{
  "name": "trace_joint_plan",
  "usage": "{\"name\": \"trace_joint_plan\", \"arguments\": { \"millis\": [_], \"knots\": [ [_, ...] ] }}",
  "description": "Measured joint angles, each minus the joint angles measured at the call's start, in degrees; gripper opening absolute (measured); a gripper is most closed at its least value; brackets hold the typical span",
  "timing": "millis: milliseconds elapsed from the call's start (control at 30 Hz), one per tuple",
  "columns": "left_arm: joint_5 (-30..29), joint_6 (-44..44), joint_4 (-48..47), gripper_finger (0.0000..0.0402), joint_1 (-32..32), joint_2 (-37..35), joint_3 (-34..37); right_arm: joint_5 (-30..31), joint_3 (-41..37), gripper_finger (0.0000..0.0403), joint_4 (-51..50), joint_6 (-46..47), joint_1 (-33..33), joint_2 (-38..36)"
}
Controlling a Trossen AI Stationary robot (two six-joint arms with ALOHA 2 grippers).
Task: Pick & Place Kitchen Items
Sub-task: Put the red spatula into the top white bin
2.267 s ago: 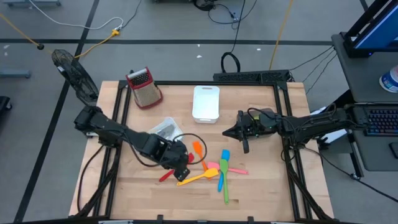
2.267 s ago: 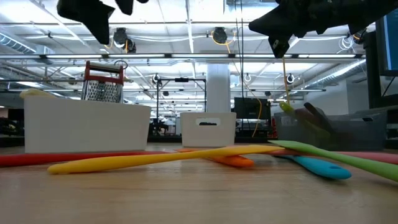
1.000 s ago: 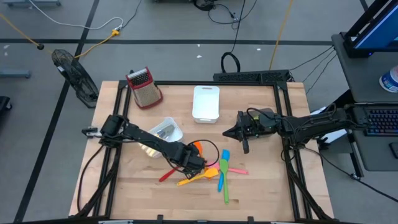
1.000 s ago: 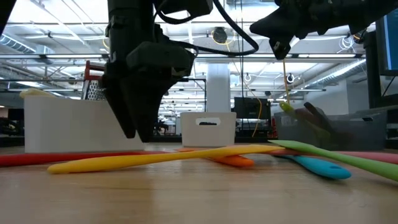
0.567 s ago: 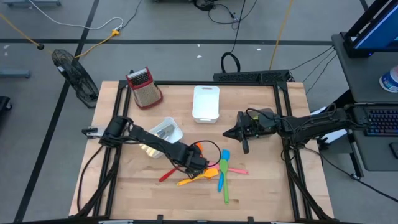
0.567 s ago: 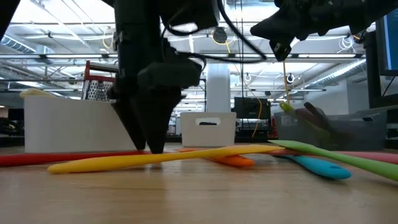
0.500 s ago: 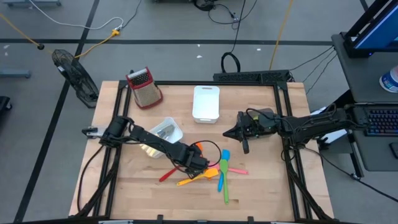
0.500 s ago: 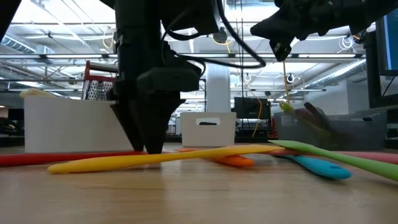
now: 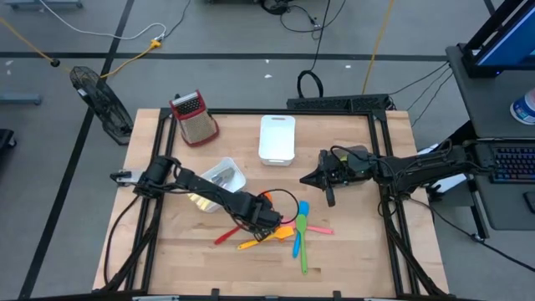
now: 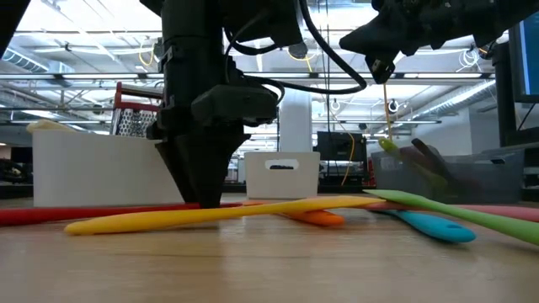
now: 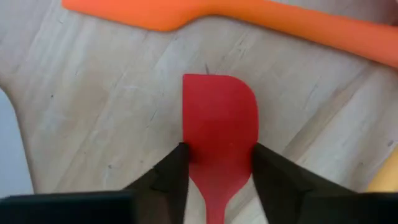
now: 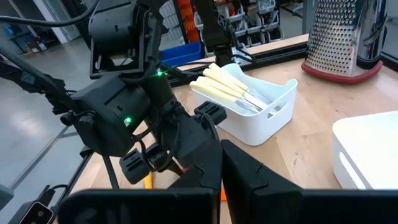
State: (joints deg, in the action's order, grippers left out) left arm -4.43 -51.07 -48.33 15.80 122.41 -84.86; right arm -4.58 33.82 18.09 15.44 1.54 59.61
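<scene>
the left arm reaches from the left edge of the table [image 9: 351, 251] low and slantwise toward its middle, wrist bent so the left end effector [image 11: 217, 163] points straight down at the wood. its two dark fingers [image 11: 171, 175] stand partly closed, one on each side of the red spatula [image 11: 219, 130], at the neck where the blade narrows into the handle; they look to touch its edges, though whether they have truly gripped it cannot be told. the spatula lies flat on the table, blade toward the orange utensil [image 11: 261, 18] just beyond it.

from above, the left end effector [image 9: 266, 222] sits at the near-left end of the scattered utensils: the yellow spatula [image 9: 261, 240] just beside it, the blue spatula [image 9: 299, 224] and green spatula [image 9: 303, 249] further right, a pink utensil [image 9: 318, 228] crossing under them. seen level with the table, the yellow spatula [image 10: 210, 215] lies in front of the fingers.

behind the left arm is a small white bin [image 9: 219, 176] holding cream-handled cutlery [image 12: 230, 84]. a white open bin [image 9: 277, 138] and a box grater [image 9: 194, 118] stand further back.

the right arm stretches in from the right edge, held above the table, its right end effector [image 9: 328, 191] closed and empty, aimed toward the left arm.
</scene>
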Motion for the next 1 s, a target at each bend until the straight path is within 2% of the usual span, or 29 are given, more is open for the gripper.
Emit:
{"name": "trace_joint_plan", "arguments": {
  "millis": [167, 300, 633, 867, 1000],
  "knots": [
    [-0.6, 0.0, 0.1, 0.0059, 0.0, 0.0, 0.1, 0.0, 0.0, 0.0000, 0.0, 0.0, 0.0, 0.0],
    [0.8, -0.5, -1.6, 0.0011, -0.2, 0.0, 0.1, 0.0, 0.0, 0.0000, 0.0, 0.1, 0.0, 0.0],
    [6.4, -0.7, -3.3, 0.0008, -1.8, -2.6, 0.1, 0.0, 0.0, 0.0000, 0.3, 0.3, 0.0, 0.0],
    [13.2, -1.9, -4.5, 0.0008, -3.6, -9.0, 0.3, 0.0, 0.1, 0.0000, 0.5, 0.3, 0.0, 0.0],
    [13.9, -3.7, -4.7, 0.0008, -4.7, -12.7, 0.3, 0.0, 0.1, 0.0000, 0.5, 0.3, 0.0, 0.0]
  ]
}}
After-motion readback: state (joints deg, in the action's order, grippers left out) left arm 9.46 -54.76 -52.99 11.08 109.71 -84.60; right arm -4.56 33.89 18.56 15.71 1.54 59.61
